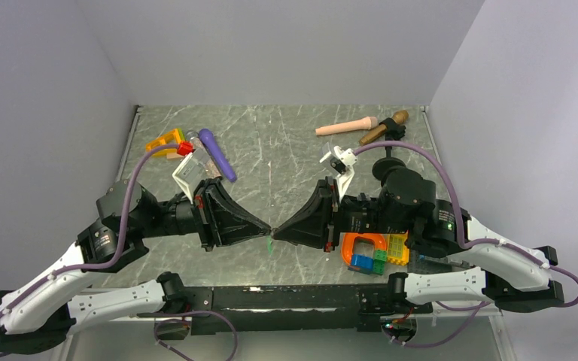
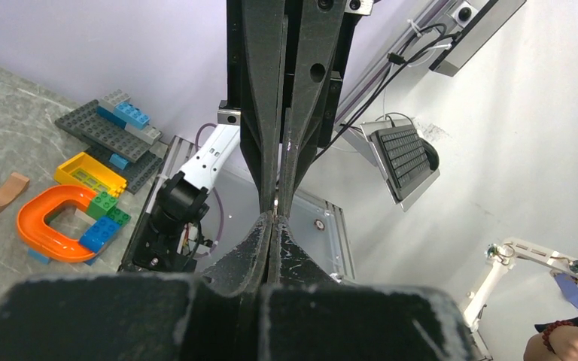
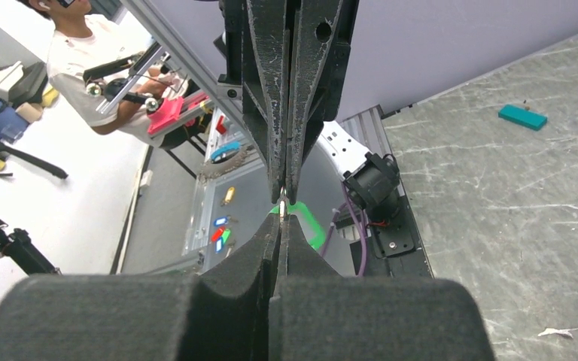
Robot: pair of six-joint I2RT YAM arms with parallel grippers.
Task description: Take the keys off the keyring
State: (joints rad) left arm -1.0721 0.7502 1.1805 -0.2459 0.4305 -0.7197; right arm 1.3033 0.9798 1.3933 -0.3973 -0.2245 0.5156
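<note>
Now I am clamping left gripper (image 1: 265, 228) and right gripper (image 1: 278, 228) tight on the keyring (image 3: 282, 204), green key (image 3: 307, 222) dangling below.

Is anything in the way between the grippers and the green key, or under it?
Nothing visible. The left gripper and right gripper meet tip to tip, both shut, and the green key hangs right at their tips. No object shows on the table beneath it; the teal key lies well apart.

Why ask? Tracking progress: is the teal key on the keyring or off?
Off: the teal key lies flat on the table, nothing attached.
</note>
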